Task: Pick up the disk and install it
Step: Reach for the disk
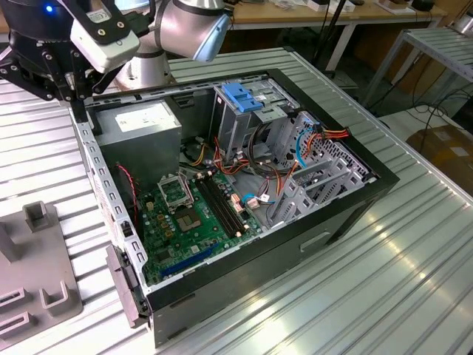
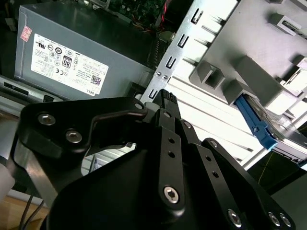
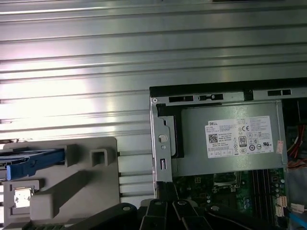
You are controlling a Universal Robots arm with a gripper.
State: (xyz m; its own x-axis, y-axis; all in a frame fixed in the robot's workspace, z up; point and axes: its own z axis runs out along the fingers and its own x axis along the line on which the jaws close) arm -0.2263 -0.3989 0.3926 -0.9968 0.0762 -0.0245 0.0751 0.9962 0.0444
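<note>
Arm (image 1: 188, 26) stretched toward the exterior view's left, black tool (image 1: 76, 102) pointing down, jaws seemingly closed together.

A white sticker (image 3: 242, 138) lies on the flat face of the grey metal box (image 3: 192, 143), which sits in a corner of the open computer case (image 3: 160, 120). In both wrist views the sticker carries rows of fine dark print, a short logo word at one corner, a square code, a barcode strip and a run of round and boxed approval marks. One boxed mark holds a two-digit number. In the second wrist view a small red-and-white sticker (image 2: 25, 33) sits at a corner of the box, its print too small to read. In the exterior view the white sticker's lines are illegible.
</note>
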